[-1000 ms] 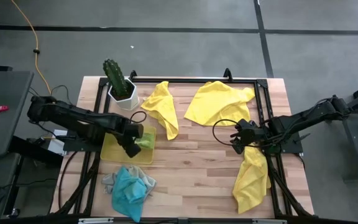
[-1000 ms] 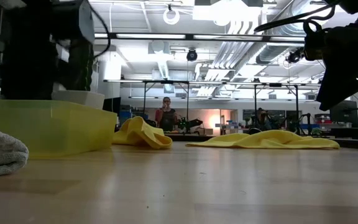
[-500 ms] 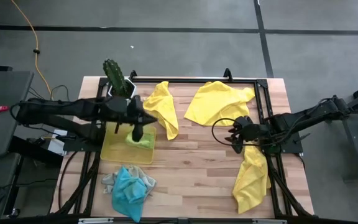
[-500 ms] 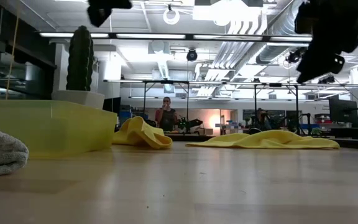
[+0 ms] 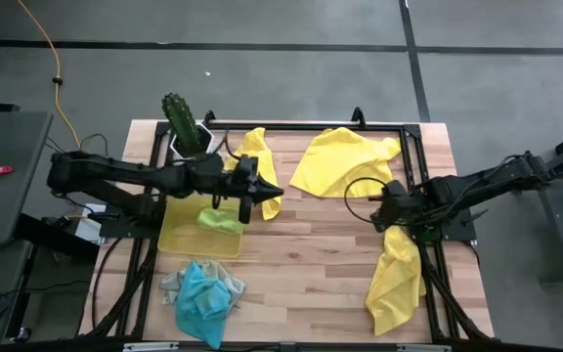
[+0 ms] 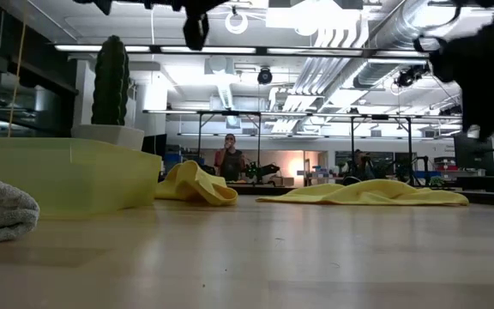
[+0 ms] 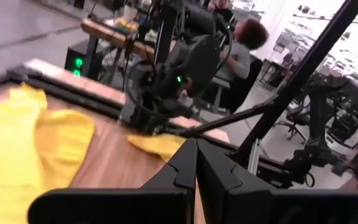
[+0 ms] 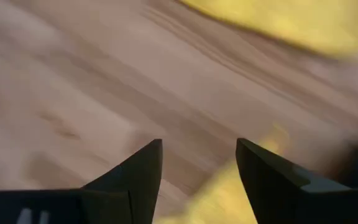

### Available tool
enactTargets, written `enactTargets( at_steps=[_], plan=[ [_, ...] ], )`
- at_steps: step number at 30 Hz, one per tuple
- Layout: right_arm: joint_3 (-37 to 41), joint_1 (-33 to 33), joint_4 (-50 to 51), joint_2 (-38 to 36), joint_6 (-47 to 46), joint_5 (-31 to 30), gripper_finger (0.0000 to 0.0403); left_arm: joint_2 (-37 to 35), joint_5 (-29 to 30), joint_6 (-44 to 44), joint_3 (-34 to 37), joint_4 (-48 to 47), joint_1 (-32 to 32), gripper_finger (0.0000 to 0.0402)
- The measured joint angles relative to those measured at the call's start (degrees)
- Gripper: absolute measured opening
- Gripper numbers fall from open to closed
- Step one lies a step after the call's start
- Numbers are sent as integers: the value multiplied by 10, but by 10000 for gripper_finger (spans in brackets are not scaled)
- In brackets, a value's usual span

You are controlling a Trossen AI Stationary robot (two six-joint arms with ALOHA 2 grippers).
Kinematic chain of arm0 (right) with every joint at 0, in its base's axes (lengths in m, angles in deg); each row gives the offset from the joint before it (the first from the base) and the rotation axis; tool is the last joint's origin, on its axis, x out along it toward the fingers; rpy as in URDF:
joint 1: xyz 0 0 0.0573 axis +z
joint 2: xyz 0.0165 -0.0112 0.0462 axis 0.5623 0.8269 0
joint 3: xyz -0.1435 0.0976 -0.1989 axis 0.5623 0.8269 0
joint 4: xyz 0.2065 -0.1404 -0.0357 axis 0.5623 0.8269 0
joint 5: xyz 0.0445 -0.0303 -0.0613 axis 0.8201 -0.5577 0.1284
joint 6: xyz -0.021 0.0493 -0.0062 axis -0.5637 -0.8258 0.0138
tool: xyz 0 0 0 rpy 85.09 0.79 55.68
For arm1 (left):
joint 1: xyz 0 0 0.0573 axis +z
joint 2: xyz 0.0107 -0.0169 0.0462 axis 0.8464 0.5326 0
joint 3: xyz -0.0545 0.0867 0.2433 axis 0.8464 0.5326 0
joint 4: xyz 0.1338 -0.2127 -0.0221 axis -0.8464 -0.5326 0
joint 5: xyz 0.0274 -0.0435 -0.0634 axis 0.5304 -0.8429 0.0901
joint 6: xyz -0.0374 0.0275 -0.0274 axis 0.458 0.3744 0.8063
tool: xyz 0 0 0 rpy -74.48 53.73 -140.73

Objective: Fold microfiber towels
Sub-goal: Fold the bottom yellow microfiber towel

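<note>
Above the wooden slat table (image 5: pixel 301 244), the left pincer (image 5: pixel 260 192) is held in the air with its two dark fingers (image 7: pixel 194 163) pressed together and nothing gripped between them. Directly beneath and just beside that pincer, a crumpled bright yellow microfiber towel (image 5: pixel 255 168) is seen lying on the table. Behind the pincer, toward its own arm, a rigid translucent yellow tray (image 5: pixel 176 235) is placed, and a lime green microfiber towel (image 5: pixel 219 220) is seen resting inside it. Near the tray, toward the table's front edge, a turquoise blue microfiber towel (image 5: pixel 205 298) is heaped on a grey microfiber towel (image 5: pixel 172 286). A green cactus in a white pot (image 5: pixel 186 130) is stood at the table's far corner, close to the left arm.

Ahead of the left pincer, past bare wood, a larger spread yellow microfiber towel (image 5: pixel 345 159) is laid flat near the table's far edge. The right pincer (image 5: pixel 383 212) is held over the right part of the table with its fingers (image 8: pixel 135 174) parted and nothing between them. A long yellow microfiber towel (image 5: pixel 397 279) is stretched from just under that pincer toward the table's front edge.
</note>
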Motion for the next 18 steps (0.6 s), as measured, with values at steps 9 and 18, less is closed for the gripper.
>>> enactTargets(
  at_steps=[9,18],
  plan=[
    [28,-45,-34,53,-34,18,142,55,-21,51,0,10,-14,0],
    [29,-85,-33,180,45,47,117,55,-21,41,0,13,-21,0]
  ],
)
